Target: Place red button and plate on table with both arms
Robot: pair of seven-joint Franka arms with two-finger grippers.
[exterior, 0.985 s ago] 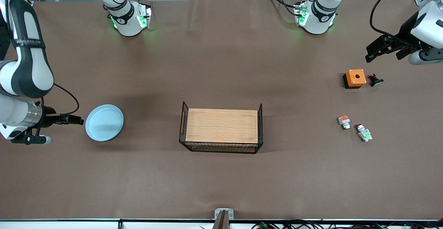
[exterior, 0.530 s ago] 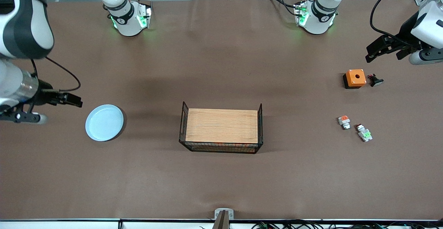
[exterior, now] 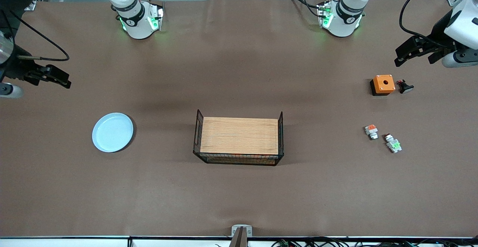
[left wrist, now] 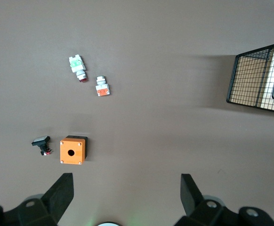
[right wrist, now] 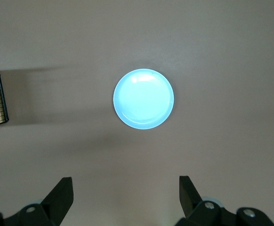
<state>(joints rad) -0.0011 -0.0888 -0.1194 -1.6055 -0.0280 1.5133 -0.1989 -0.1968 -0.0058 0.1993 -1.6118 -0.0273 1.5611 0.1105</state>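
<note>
Plate [exterior: 112, 132] and red button [exterior: 393, 143] both flat on table [exterior: 239, 194], near opposite ends. Right gripper [right wrist: 125, 197] wide, empty; left gripper [left wrist: 127, 195] likewise, apparently both raised at table's ends.

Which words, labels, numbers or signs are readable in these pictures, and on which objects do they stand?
No text can be read.
The round marks on the two arm bases are too small to read.
The plate, red button, orange box and basket show no writing.

The plate [exterior: 112, 132] lies toward the right arm's end of the surface [exterior: 239, 194], the wire basket [exterior: 239, 139] mid-surface, the red button [exterior: 392, 143] toward the left arm's end.
</note>
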